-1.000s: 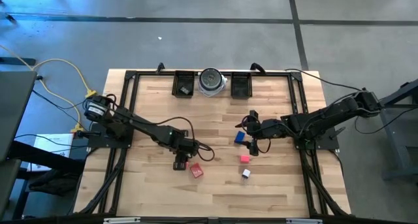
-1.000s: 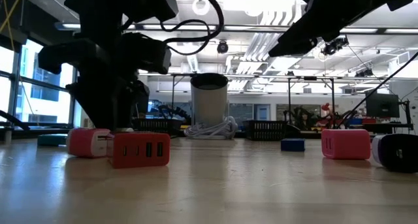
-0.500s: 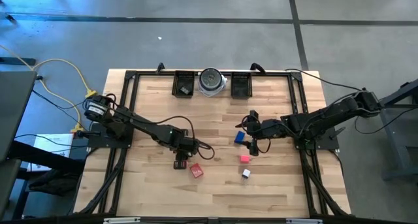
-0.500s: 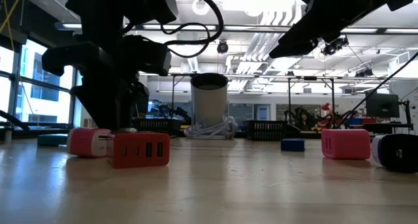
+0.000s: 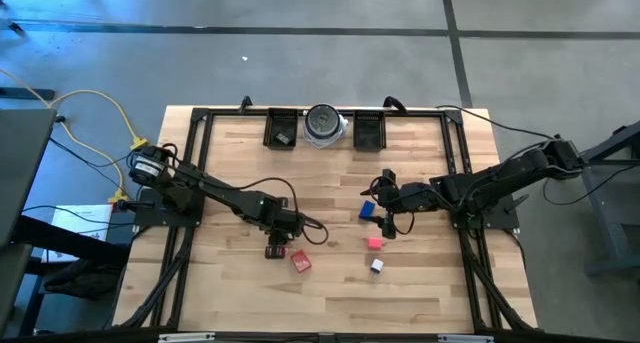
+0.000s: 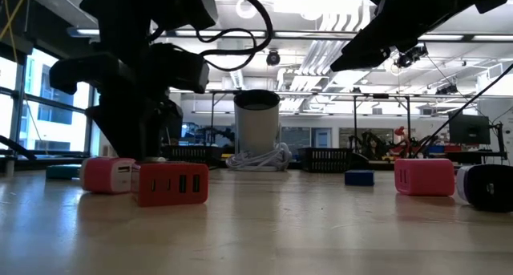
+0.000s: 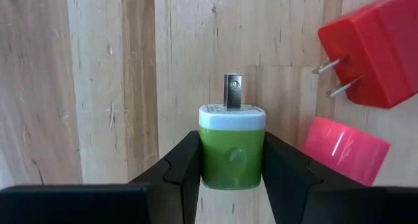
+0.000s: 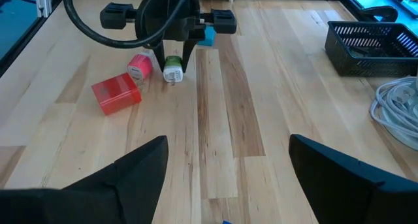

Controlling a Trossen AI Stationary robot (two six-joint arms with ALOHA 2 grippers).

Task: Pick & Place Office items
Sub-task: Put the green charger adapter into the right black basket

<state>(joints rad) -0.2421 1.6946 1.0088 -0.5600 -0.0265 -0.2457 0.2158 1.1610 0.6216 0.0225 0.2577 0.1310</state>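
Note:
My left gripper (image 5: pixel 275 247) stands near the table's middle, shut on a green-white plug block (image 7: pixel 232 145), which also shows as the green-white block (image 8: pixel 172 68). Beside it on the wood lie a red block (image 5: pixel 300 262) and a pink block (image 7: pixel 343 149); a teal block (image 8: pixel 206 36) lies behind it. My right gripper (image 5: pixel 388 225) hovers open right of centre, touching nothing. Near it lie a blue block (image 5: pixel 367 210), a second pink block (image 5: pixel 375 242) and a white-black block (image 5: pixel 377 266). My left gripper pinches the plug block's green body (image 7: pixel 232 160) between its two fingers, one on each opposite side. The fingers come from above, pointing down. The white end with its metal prong (image 7: pixel 233 91) points sideways past the fingertips; whether the prong touches the wood I cannot tell.
Two black trays (image 5: pixel 281 130) (image 5: pixel 369 132) flank a round silver dish (image 5: pixel 324 124) at the far edge. A white cable (image 8: pixel 398 110) lies beside the black tray (image 8: pixel 375 48). A black frame (image 5: pixel 200 118) rims the table. Bare wood stretches along the near side.

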